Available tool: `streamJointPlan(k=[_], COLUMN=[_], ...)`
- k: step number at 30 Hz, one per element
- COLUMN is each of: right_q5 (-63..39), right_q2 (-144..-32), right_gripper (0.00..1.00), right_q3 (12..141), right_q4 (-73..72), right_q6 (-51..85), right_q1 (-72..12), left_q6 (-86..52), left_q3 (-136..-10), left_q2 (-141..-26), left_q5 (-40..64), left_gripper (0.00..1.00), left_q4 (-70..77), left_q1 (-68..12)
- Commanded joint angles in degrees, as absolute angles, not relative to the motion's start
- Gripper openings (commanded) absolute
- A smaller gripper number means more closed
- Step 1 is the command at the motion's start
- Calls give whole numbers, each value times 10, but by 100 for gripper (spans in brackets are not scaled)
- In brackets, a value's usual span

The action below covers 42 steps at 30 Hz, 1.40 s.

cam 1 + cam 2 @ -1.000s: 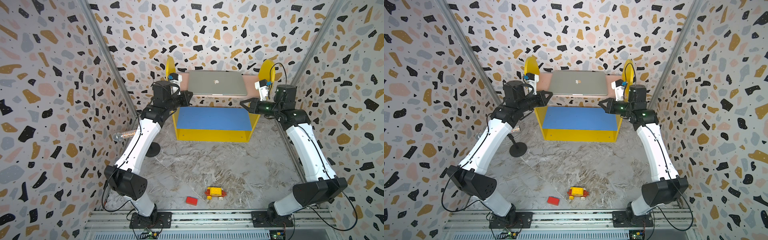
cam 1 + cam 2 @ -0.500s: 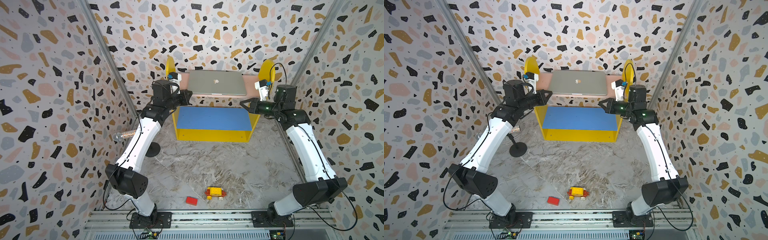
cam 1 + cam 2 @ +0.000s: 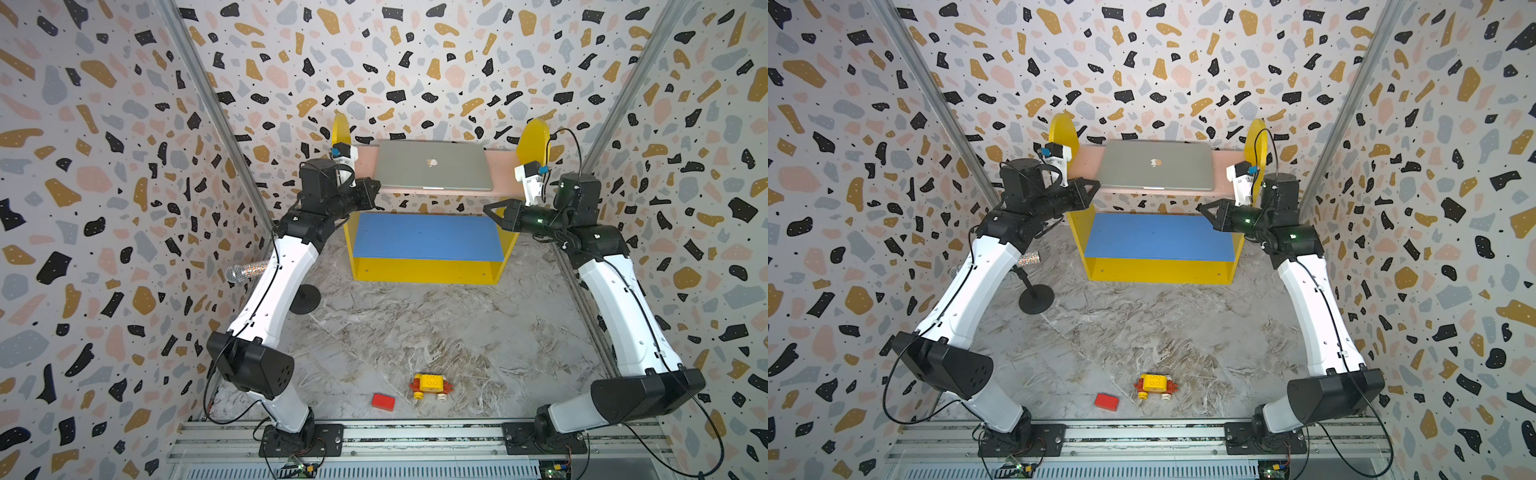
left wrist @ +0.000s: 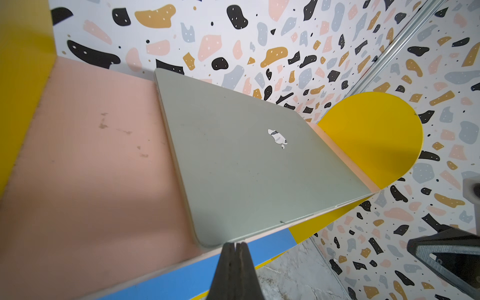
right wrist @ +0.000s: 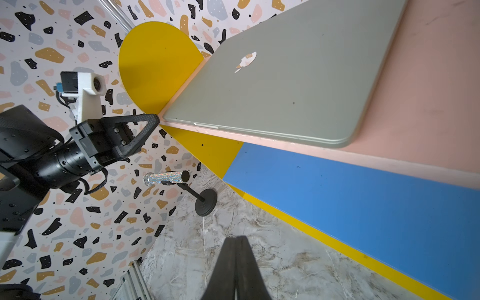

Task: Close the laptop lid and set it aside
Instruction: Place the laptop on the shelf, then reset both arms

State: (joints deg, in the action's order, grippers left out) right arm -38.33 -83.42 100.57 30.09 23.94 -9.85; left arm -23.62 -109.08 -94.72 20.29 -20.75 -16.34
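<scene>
The laptop (image 3: 434,166) lay flat on the pink shelf (image 3: 503,170) at the back. Its lid (image 4: 233,161) was down, apple mark up. The left gripper (image 4: 235,245) was pinched tight on nothing, its tip just beside the laptop's front corner. The right gripper (image 5: 236,240) was pinched tight too and empty. It was near the blue shelf (image 3: 424,237), apart from the laptop. A toy car (image 3: 428,384) and a red block (image 3: 383,402) sat far off on the floor (image 3: 415,324).

Red block (image 3: 383,402) lies near yellow toy car (image 3: 429,385).
</scene>
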Motion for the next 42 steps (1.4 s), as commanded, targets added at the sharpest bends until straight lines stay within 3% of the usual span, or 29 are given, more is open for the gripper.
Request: streamJointPlan(k=[1,5,8,13,14,15,17,18,19,20,25,33,36,42], right_q5=[-360,-309,-261,-216,-213,-208,-193,-185,-178,-169,-106,27,71,134], right_q2=[-791,-750,-713,-647,-637,-629,-614,-606,-598,-589,-544,-509,-511,-554], right_gripper=[8,14,32,63,89,98,100,100,100,100,100,100,100,100], right_q3=[984,921,848,671,637,609,558,535,512,485,364,248,210,147], right_q4=[291,289,272,154,125,101,62,43,23,-8,-131,-205,-241,-361], right_q6=[220,196,194,195,189,180,161,148,137,122,50,-36,-52,-39], right_q1=[-95,-94,-94,-94,-95,-94,-94,-95,-95,-94,-94,-94,-95,-94], left_q6=[-241,-242,-240,-227,-223,-219,-212,-210,-205,-201,-137,12,29,24], left_q3=[-1075,-1033,-986,-893,-876,-859,-823,-802,-784,-766,-661,-408,-360,-266], left_q2=[-894,-854,-820,-765,-757,-749,-734,-726,-719,-710,-668,-589,-597,-659], left_q5=[204,204,195,166,160,154,141,135,128,120,80,-53,-133,-167], left_gripper=[4,9,18,43,48,55,65,76,97,100,100,100,99,100], left_q4=[-189,-182,-169,-144,-142,-139,-127,-117,-113,-97,-17,212,207,291], left_q1=[-161,-161,-161,-161,-161,-161,-161,-161,-160,-160,-160,-160,-154,-111])
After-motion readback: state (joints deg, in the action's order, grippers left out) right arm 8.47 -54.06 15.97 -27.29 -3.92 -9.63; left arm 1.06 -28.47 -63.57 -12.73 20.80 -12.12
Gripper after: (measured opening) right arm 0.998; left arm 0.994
